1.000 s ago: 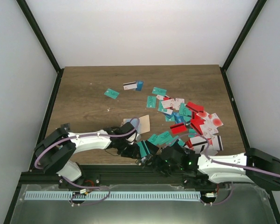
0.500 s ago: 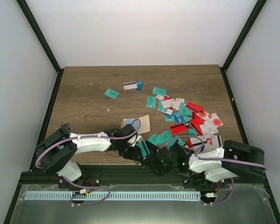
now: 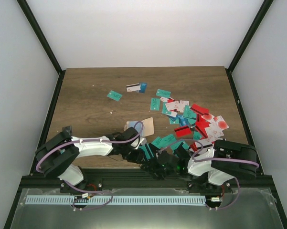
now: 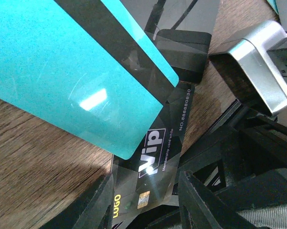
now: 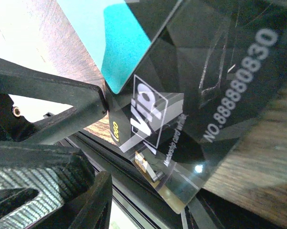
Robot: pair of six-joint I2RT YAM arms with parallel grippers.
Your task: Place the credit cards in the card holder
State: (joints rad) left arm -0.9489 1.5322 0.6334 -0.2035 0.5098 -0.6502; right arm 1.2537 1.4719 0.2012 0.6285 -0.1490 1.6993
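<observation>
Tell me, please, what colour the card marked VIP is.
The card is glossy black with white lettering, clearest in the left wrist view.

Roughly thirty credit cards (image 3: pixel 199 109), one tan card holder (image 3: pixel 148 126)

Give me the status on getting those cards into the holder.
Done: nothing visible; the card holder lies on the table with no card seen going in. In hand: left hand and right hand meet over a teal card and a black VIP card at the near edge; grip unclear. Left: the scattered cards.
</observation>
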